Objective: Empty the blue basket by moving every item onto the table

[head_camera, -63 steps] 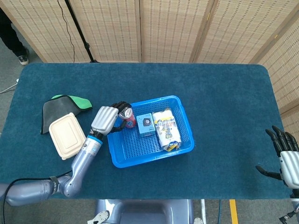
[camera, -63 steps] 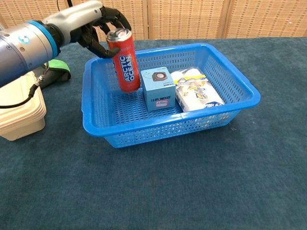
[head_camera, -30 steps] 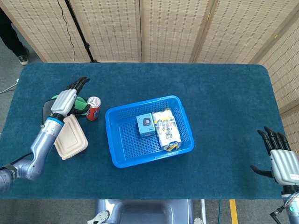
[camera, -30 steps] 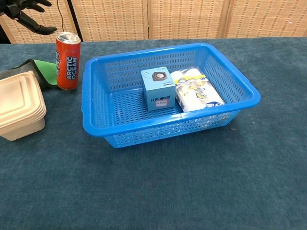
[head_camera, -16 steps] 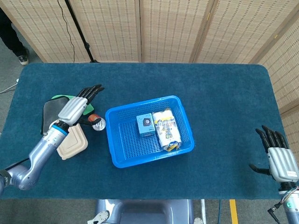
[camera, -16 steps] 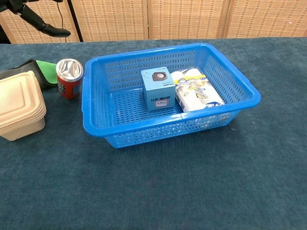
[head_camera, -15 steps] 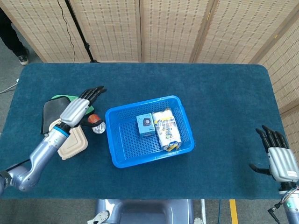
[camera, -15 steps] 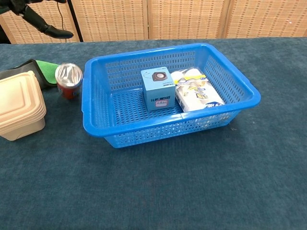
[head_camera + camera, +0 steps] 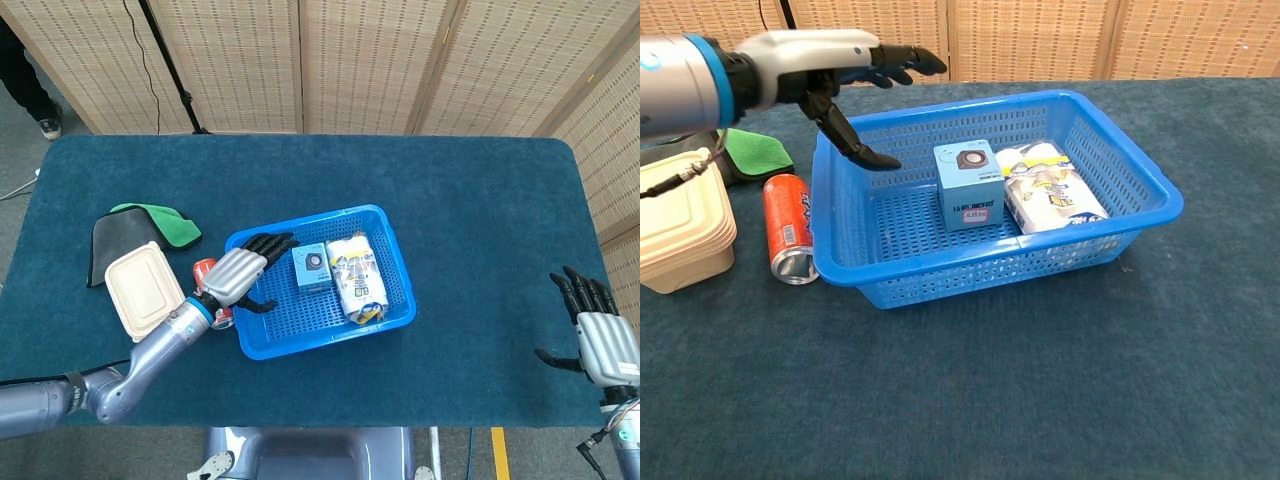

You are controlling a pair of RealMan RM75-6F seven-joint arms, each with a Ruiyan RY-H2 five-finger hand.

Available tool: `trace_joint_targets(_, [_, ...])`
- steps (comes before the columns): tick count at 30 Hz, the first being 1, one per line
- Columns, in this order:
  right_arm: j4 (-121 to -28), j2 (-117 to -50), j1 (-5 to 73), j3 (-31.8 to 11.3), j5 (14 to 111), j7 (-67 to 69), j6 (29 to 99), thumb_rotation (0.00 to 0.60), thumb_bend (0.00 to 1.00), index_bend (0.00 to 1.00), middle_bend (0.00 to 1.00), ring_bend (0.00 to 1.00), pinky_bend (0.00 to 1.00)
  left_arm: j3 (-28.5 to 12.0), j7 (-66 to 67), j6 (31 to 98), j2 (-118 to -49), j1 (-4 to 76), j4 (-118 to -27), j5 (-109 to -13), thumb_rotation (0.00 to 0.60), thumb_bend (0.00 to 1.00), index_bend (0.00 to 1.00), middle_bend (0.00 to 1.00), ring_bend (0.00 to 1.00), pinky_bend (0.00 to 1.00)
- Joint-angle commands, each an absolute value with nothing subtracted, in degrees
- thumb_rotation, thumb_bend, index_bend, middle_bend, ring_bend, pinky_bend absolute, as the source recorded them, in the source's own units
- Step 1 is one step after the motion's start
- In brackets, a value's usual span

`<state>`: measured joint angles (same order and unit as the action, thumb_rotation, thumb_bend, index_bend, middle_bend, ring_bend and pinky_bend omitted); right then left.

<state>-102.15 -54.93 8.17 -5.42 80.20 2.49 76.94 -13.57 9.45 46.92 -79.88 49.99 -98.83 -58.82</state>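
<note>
- Left hand (image 9: 830, 62): fingers spread, empty, above blue basket (image 9: 1140, 175).
- Red can (image 9: 788, 238): lay toppled on table (image 9: 1040, 400), beside basket.
- Right hand (image 9: 598, 340): released, empty.

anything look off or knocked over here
Yes: the red can lies on its side on the table, against the blue basket's left wall beside the takeout container, rather than standing upright.

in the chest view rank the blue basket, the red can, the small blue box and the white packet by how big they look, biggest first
1. Blue basket, by far the largest.
2. White packet.
3. Red can, lying on its side, and small blue box: they look about alike, and the can lies nearer the camera, so no firm order between them.
</note>
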Motion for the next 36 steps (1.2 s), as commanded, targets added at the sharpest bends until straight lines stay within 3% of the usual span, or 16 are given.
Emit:
trace_joint_targets(1, [-102.0,-54.7,8.2,-5.6,79.9,3.2,76.8,0.6,0.0,0.0,0.0,0.0,0.0,-13.8,18.4,49.6,-87.9,55.2,-94.2,-46.9,0.6,0.24,0.0,0.0,0.0,0.01])
trace_joint_targets(17, [-100.9,-54.1,9.0,-6.0,78.9,5.9,75.1,0.6,0.0,0.0,0.0,0.0,0.0,-15.9,23.1,49.3,-98.2,61.4,-82.7,-35.5,0.6,0.24,0.0,0.0,0.0,0.02])
trace_joint_targets(23, [-100.5,-54.0,9.3,-6.1,78.6,6.7,74.5,0.6,0.0,0.0,0.0,0.0,0.0,-16.2,24.4,48.9,-100.4,63.0,-79.8,-31.8,0.6,0.28,0.0,0.0,0.01,0.23])
trace_joint_targets(26, [-100.5,-53.9,9.3,-6.1,78.5,7.0,74.4,0.6,0.0,0.0,0.0,0.0,0.0,-16.4,25.1,50.3,-101.3,63.3,-79.1,-31.3,0.6,0.39,0.13,0.1,0.16,0.38])
trace_joint_targets(27, [-100.4,-53.8,9.3,-6.1,78.4,7.0,74.4,0.6,0.0,0.0,0.0,0.0,0.0,-16.4,25.1,50.8,-101.5,63.3,-79.0,-31.4,0.6,0.43,0.22,0.17,0.23,0.42])
trace_joint_targets(30, [-100.4,-53.8,9.2,-6.1,78.4,7.2,74.7,0.6,0.0,0.0,0.0,0.0,0.0,-16.7,24.9,54.5,-102.3,62.6,-79.0,-34.0,0.6,0.49,0.36,0.3,0.34,0.48])
trace_joint_targets(36, [-100.6,-53.6,9.0,-6.1,78.6,7.4,75.1,0.6,0.0,0.0,0.0,0.0,0.0,-17.2,19.9,58.7,-97.1,58.6,-86.9,-43.4,0.6,0.5,0.39,0.33,0.37,0.48])
